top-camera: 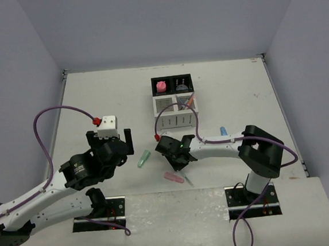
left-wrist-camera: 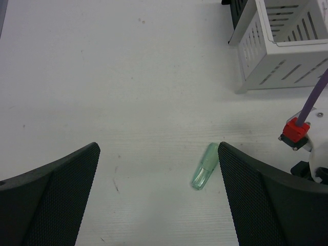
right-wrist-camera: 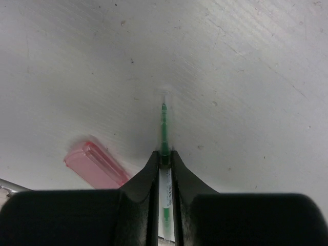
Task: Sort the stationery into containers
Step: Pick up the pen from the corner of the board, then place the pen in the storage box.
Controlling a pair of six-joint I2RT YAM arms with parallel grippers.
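The white table (top-camera: pixel 93 94) carries the four-compartment organizer (top-camera: pixel 176 121) in the upper middle of the top view, its two black bins behind its two white slotted ones. A pink eraser (top-camera: pixel 161 87) sits in the left black bin and an orange pen (top-camera: pixel 189 101) leans in the right white bin. The right gripper (right-wrist-camera: pixel 164 156), at the centre of the top view just below the organizer, has its jaws clenched on a thin green pen (right-wrist-camera: pixel 164 128), with long parts sticking out on both sides of the fingers; I cannot tell whether the tip touches the table. The step in hand looks like carrying this pen to a white bin. To do it well, lift straight up to clear the pink marker (right-wrist-camera: pixel 95 165) lying at the lower left, tilt the pen upright, and lower it into the compartment before letting go, since so narrow a pinch could let it swivel. The left gripper (left-wrist-camera: pixel 158 148) hangs left of centre, jaws spread wide and holding nothing, with a green marker (left-wrist-camera: pixel 204 173) on the table near the finger at the right of its frame.
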